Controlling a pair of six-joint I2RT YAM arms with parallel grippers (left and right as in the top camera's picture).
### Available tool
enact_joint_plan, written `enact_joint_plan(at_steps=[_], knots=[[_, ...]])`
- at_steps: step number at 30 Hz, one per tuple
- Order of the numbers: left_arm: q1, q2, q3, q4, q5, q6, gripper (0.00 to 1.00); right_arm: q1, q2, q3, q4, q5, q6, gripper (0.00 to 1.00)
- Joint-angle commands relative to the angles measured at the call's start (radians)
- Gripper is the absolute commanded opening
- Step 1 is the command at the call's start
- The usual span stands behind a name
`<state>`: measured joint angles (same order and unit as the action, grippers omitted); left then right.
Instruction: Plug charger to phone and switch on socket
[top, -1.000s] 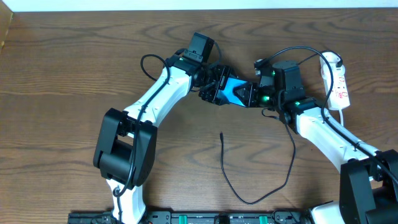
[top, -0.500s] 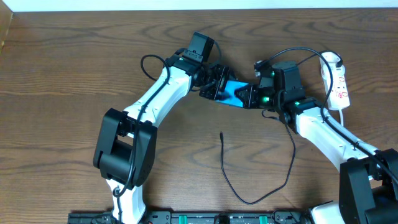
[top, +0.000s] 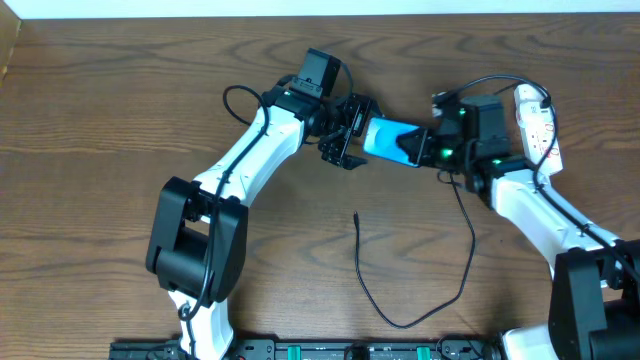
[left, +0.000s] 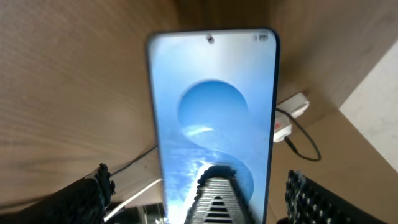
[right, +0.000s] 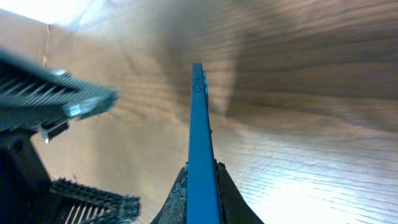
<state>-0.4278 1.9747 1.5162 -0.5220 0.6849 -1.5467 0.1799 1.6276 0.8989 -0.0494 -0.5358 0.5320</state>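
The phone (top: 388, 136), blue screen up, is held off the table by my right gripper (top: 422, 148), which is shut on its right end. In the right wrist view the phone (right: 198, 112) is edge-on between my fingers (right: 200, 182). My left gripper (top: 345, 140) is open at the phone's left end. In the left wrist view its fingers (left: 199, 180) stand wide on either side of the phone (left: 211, 93), not touching it. The charger's black cable (top: 400, 323) loops on the table, its tip (top: 357, 214) free. Its plug head is hidden. The socket (top: 541, 128) lies at far right.
The socket's white body with red marks also shows in the left wrist view (left: 290, 112) beyond the phone. The cable loop runs along the table front and up under my right arm. The table's back edge lies well behind both grippers.
My left gripper has let go of the phone. My right gripper has carried the phone right and slightly back, toward the socket, and it now lies more level.
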Motion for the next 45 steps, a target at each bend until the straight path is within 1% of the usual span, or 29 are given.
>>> enact_joint_plan(at_steps=[1,3,6,10,11,12,18,22,26,30,35,40,41,45], knots=[[0.006,-0.091,0.005,0.011,-0.09,0.068,0.9,-0.051,-0.005,0.022,0.035,-0.093,0.132,0.01],[0.006,-0.125,0.005,0.008,-0.159,0.078,0.9,-0.079,-0.005,0.022,0.063,-0.134,0.228,0.01],[0.006,-0.177,0.005,0.009,-0.259,0.081,0.9,-0.117,-0.005,0.022,0.108,-0.191,0.449,0.01],[0.006,-0.224,0.005,0.014,-0.348,0.1,0.91,-0.127,-0.005,0.022,0.169,-0.253,0.75,0.01],[0.006,-0.228,0.005,0.014,-0.359,0.1,0.91,-0.127,-0.005,0.022,0.183,-0.262,0.811,0.01],[0.006,-0.232,0.005,0.017,-0.361,0.098,0.91,-0.126,-0.005,0.022,0.208,-0.28,0.906,0.01],[0.006,-0.232,0.005,0.053,-0.36,0.094,0.91,-0.107,-0.005,0.022,0.286,-0.343,1.211,0.01],[0.006,-0.232,0.005,0.092,-0.361,0.087,0.91,-0.084,-0.005,0.022,0.345,-0.347,1.305,0.01],[0.006,-0.232,0.005,0.102,-0.361,0.023,0.91,-0.061,-0.005,0.022,0.411,-0.354,1.414,0.01],[0.006,-0.232,0.005,0.102,-0.361,-0.004,0.92,-0.041,-0.005,0.022,0.472,-0.354,1.51,0.01],[0.006,-0.232,0.005,0.108,-0.361,-0.005,0.92,-0.027,-0.005,0.022,0.573,-0.354,1.519,0.02],[0.006,-0.232,0.005,0.121,-0.361,-0.004,0.91,-0.014,-0.005,0.022,0.591,-0.354,1.519,0.01],[0.006,-0.232,0.005,0.121,-0.361,-0.004,0.91,-0.011,-0.005,0.022,0.591,-0.354,1.519,0.01],[0.006,-0.232,0.005,0.122,-0.362,-0.003,0.8,0.0,-0.005,0.022,0.593,-0.354,1.519,0.02]])
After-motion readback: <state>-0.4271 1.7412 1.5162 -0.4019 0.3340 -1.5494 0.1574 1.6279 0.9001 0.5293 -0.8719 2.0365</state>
